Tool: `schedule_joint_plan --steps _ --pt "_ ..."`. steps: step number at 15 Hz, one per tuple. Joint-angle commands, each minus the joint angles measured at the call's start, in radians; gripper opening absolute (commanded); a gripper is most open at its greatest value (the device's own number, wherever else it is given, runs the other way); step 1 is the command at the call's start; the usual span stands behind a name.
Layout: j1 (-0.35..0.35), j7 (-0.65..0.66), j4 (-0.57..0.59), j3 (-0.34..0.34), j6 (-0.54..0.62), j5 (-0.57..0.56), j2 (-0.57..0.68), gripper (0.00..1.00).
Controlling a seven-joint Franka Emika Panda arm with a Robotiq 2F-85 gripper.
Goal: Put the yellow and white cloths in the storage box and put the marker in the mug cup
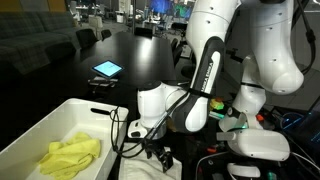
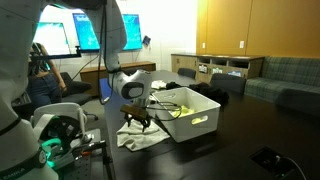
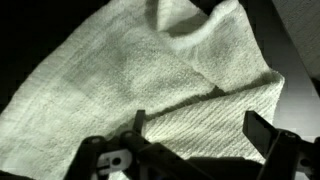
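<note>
Exterior: pale yellow fabric cloth (image 1: 70, 155) lies inside large white plastic storage box (image 1: 95, 118) | exterior: gripper (image 2: 140, 122) low over crumpled white fabric cloth (image 2: 145, 140) on dark desk (image 2: 250, 125), beside the box | wrist: gripper spread, holding nothing | step: white cloth pickup, I judge | next: descend, pinch a fold.

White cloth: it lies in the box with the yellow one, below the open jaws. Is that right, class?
No. In an exterior view the white cloth lies on the table beside the box, not in it, below the open jaws.
</note>
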Motion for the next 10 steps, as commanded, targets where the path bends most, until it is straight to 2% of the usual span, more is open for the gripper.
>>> schedule_joint_plan --steps 1,5,7,10 --pt "0.046 0.093 0.013 -0.051 0.117 -0.043 0.047 1.00" --pt "0.141 0.215 0.033 -0.169 0.192 -0.136 0.084 1.00" --pt "0.201 0.274 0.050 -0.233 0.198 -0.185 0.094 1.00" --pt "0.264 0.337 0.077 -0.295 0.190 -0.232 0.115 1.00"
